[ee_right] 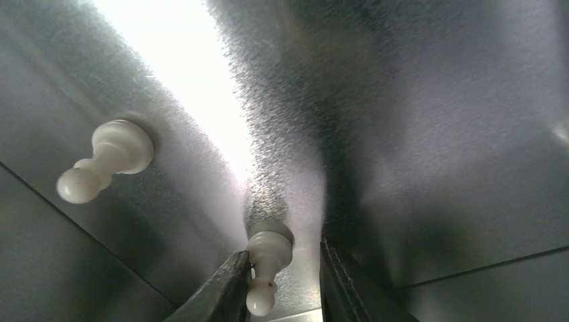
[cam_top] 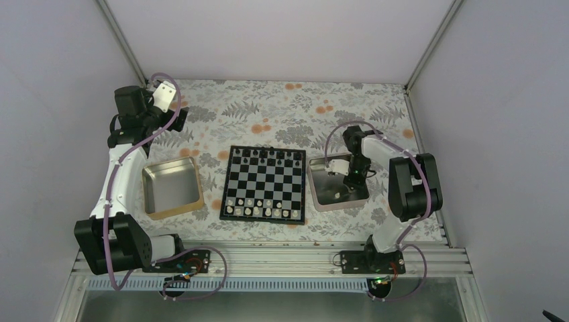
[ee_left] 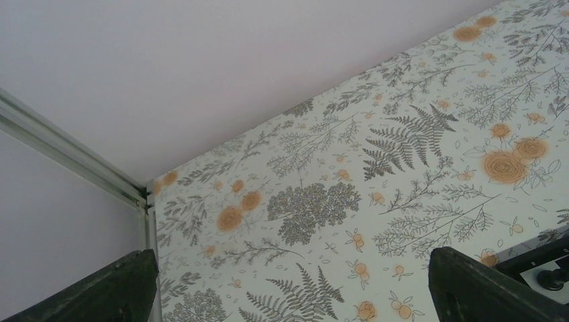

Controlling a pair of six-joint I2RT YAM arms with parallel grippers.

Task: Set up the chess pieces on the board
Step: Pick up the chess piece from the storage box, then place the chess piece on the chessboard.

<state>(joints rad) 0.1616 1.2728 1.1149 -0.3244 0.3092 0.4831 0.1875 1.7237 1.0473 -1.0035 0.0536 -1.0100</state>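
Observation:
The board (cam_top: 265, 178) lies mid-table, with white chess pieces (cam_top: 258, 211) on its two near rows and black pieces on the two far rows. My right gripper (cam_top: 349, 176) reaches down into the right metal tray (cam_top: 339, 205). In the right wrist view a white pawn (ee_right: 268, 258) stands on the tray floor between the jaws of the right gripper (ee_right: 282, 288). The left finger (ee_right: 221, 288) touches the pawn and the right finger (ee_right: 342, 288) stands apart from it. A second white pawn (ee_right: 107, 157) stands further left. My left gripper (ee_left: 295, 288) hangs open and empty over the floral cloth.
A second metal tray (cam_top: 172, 189) with a tan rim sits left of the board. The left arm is raised toward the far left corner (cam_top: 178, 111). Walls enclose the table on three sides.

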